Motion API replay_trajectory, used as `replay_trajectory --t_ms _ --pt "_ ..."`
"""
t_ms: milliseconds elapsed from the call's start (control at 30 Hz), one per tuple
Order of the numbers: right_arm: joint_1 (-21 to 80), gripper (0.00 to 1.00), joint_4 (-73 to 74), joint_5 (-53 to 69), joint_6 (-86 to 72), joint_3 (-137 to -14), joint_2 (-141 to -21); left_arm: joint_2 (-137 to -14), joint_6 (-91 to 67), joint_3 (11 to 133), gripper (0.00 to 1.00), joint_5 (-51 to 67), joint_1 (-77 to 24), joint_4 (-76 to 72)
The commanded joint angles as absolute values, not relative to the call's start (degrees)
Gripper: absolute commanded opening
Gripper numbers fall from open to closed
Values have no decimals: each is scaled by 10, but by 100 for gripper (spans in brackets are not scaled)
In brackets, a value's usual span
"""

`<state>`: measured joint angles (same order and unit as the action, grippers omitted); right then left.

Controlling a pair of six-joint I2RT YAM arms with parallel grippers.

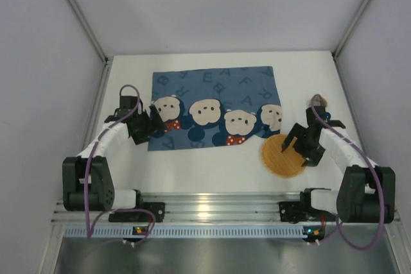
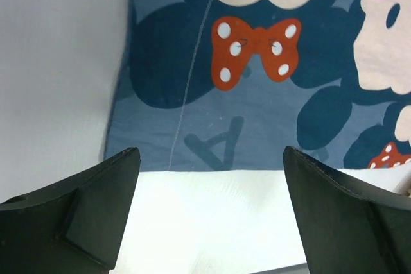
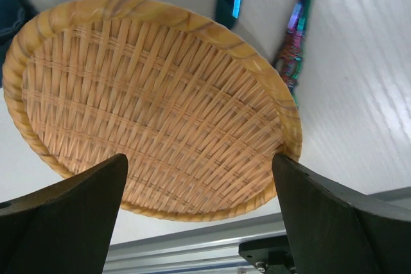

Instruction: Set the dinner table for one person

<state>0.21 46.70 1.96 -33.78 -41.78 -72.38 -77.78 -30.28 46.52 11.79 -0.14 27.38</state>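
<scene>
I see my left fingers (image 1: 154,120) spread over the near left edge of the mat (image 1: 212,88) and my right fingers (image 1: 293,140) spread above the woven plate (image 1: 281,158) at the mat's near right corner, all on the white surface (image 1: 212,172).

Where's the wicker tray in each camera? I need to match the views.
Top external: tray right of centre, by the placemat's near right corner.
Left wrist: not clearly in it.
Right wrist: tray fills the frame above the open right claw.
Shared landmark: the white table.
</scene>
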Motion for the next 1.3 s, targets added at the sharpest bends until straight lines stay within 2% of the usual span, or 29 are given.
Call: replay_trajectory --t_ms 0,233,500,800,1267 --pt "-42 94 475 33 -378 -396 -667 -750 -299 458 98 131 -19 262" --pt "-44 93 494 40 -408 -351 -614 -733 -294 438 96 129 -33 268" --pt "-44 93 555 35 -412 -353 -536 -714 -282 432 96 125 -37 282" --pt "-43 92 544 58 -428 -290 -517 -717 -284 432 96 125 -49 281" --pt "-42 88 445 32 -431 -296 -617 -714 -286 428 96 120 -59 284"
